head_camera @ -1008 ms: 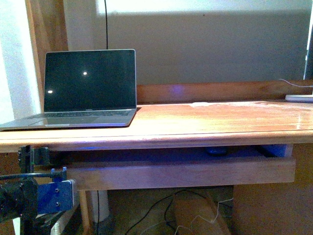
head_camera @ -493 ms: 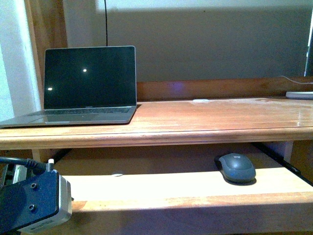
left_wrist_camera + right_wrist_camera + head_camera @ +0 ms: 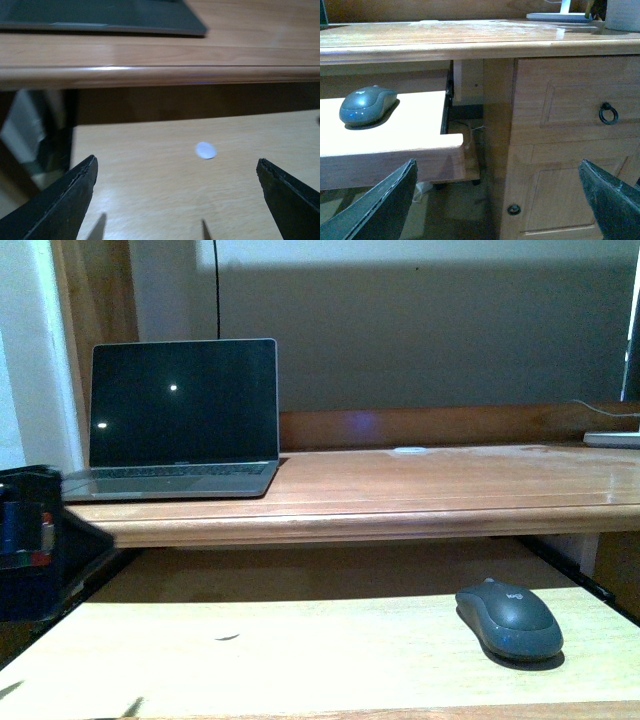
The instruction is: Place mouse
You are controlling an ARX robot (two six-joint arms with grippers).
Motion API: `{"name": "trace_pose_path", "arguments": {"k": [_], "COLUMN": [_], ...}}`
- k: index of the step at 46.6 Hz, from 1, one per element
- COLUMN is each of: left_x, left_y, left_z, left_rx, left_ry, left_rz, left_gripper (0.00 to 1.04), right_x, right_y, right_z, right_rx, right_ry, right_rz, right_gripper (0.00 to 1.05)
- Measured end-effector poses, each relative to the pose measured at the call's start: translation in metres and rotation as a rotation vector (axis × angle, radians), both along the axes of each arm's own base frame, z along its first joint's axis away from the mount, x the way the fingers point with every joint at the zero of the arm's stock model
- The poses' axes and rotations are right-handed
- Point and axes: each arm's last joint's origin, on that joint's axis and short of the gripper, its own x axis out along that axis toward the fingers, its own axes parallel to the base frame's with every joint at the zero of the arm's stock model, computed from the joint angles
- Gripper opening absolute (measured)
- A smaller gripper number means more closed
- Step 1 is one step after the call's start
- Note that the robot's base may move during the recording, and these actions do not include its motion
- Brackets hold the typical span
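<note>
The dark grey mouse (image 3: 509,620) lies on the right part of the pulled-out pale wooden keyboard tray (image 3: 300,650) under the desk top (image 3: 400,490). It also shows in the right wrist view (image 3: 367,104), near the tray's right end. My left gripper (image 3: 177,190) is open and empty over the tray's left part, near a small white dot (image 3: 205,150). Part of the left arm (image 3: 35,540) shows at the left edge of the front view. My right gripper (image 3: 497,200) is open and empty, to the right of the tray's end and lower than it, well apart from the mouse.
An open laptop (image 3: 180,420) stands on the desk's left part. A wooden backboard (image 3: 430,427) runs along the desk's rear. A white flat thing (image 3: 612,439) lies at the far right. A cabinet with a ring-pull drawer (image 3: 608,113) stands right of the tray.
The keyboard tray has slid out toward me, and the mouse on it now lies in full view. The left arm has risen from below the tray to the left edge.
</note>
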Motion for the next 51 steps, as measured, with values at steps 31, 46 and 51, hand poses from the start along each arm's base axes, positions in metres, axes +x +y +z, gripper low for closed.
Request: {"name": "trace_pose_path", "arguments": {"k": [31, 46, 51], "left_x": [-0.137, -0.137, -0.137], "left_y": [0.021, 0.036, 0.042], "left_z": [-0.055, -0.070, -0.074], "left_rx": [0.069, 0.088, 0.086], "left_ry": [-0.317, -0.327, -0.328], "left_rz": [0.161, 0.169, 0.139], "left_gripper": [0.48, 0.03, 0.03], "right_x": [0.000, 0.000, 0.000], "right_y": [0.000, 0.000, 0.000], "right_z": [0.000, 0.000, 0.000], "right_rx": [0.000, 0.000, 0.000], "right_ry": [0.000, 0.000, 0.000], "right_rz": [0.000, 0.000, 0.000], "right_gripper": [0.97, 0.97, 0.97]}}
